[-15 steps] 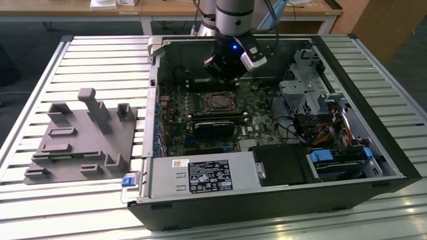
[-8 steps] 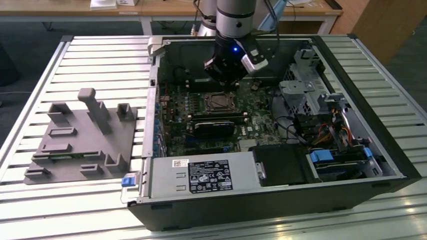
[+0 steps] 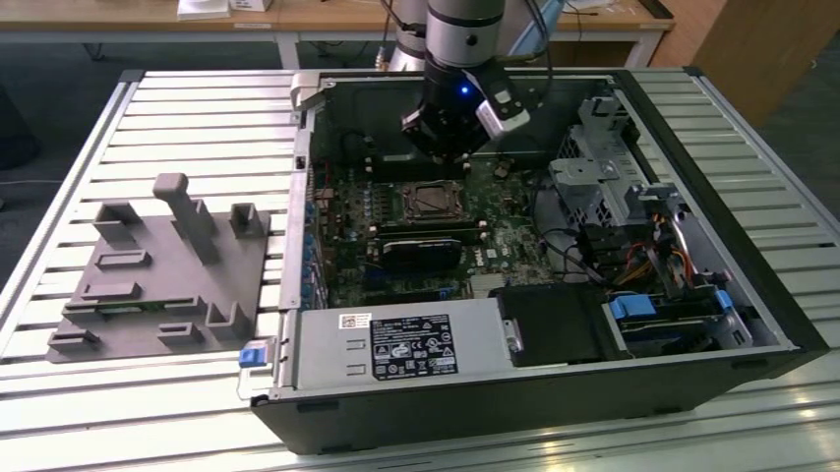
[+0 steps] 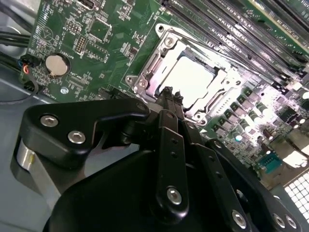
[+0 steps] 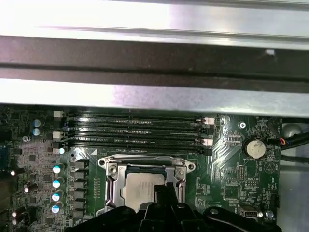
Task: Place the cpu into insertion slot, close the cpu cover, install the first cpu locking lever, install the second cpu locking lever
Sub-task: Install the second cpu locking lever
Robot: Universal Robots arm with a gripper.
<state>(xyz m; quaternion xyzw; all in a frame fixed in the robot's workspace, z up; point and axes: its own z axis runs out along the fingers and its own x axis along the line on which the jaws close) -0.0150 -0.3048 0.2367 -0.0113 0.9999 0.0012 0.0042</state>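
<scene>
Cpu point(image 4: 190, 77) sits in the slot point(image 4: 145, 83), and its pale top is just past the tip of the gripper point(image 4: 167, 94). The gripper is narrow: its two fingers are pressed together and I see nothing between them. In the second wrist view the tip hangs over the near edge of the socket, close to the metal frame. I cannot tell if it touches the frame.

Around the cpu lies the cover point(image 4: 170, 44), a bright metal frame with a window, and the chip shows through that window. In the first wrist view the cover point(image 5: 145, 162) looks flat on the socket, not raised, so I judge that the first two steps are done. The two levers are thin, and the gripper hides a part of the socket. I cannot say whether either of them is locked, so I count them as open work.

Further out is the green motherboard point(image 4: 96, 29), with a round battery point(image 4: 55, 64) well apart from the socket and the long memory slots point(image 5: 135, 128) beside it. In the exterior view the gripper point(image 3: 440, 155) stands inside the open case point(image 3: 525, 418), right above the cpu point(image 3: 428, 202), and the power supply point(image 3: 393, 346) is near the front edge.
</scene>
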